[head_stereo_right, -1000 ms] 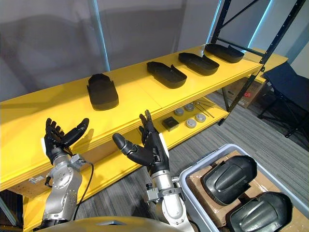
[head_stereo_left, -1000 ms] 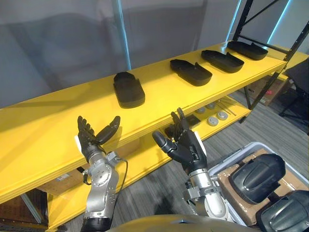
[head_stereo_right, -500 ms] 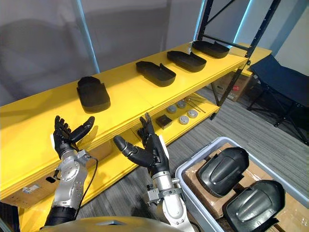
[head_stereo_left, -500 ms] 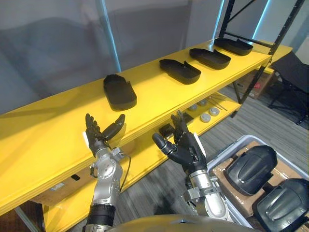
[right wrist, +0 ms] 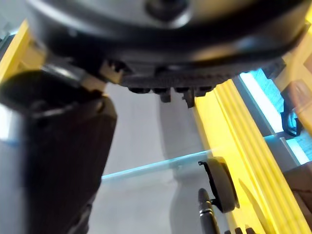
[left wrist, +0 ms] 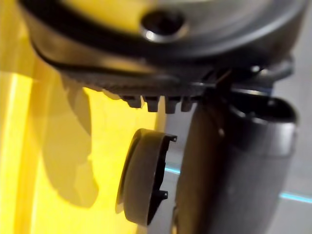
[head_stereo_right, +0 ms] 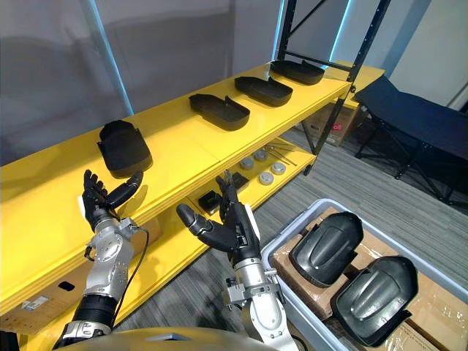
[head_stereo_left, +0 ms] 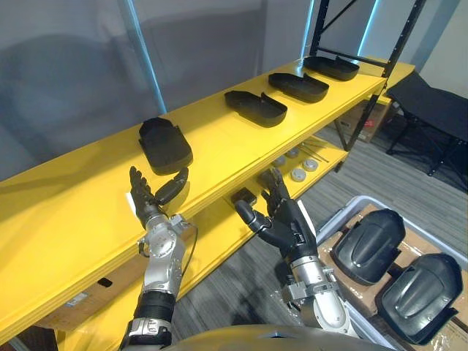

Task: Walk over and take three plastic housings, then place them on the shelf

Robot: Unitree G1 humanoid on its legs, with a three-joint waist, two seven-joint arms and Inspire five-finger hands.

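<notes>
We see the left hand and right hand raised before the yellow shelf, fingers spread, both empty.

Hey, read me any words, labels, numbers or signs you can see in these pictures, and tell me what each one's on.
No text here can be read.
White sticker on the cardboard box under the yellow shelf: print too small to read.
Black housings on the shelf and housings in the bin, bin: no markings visible.
</notes>
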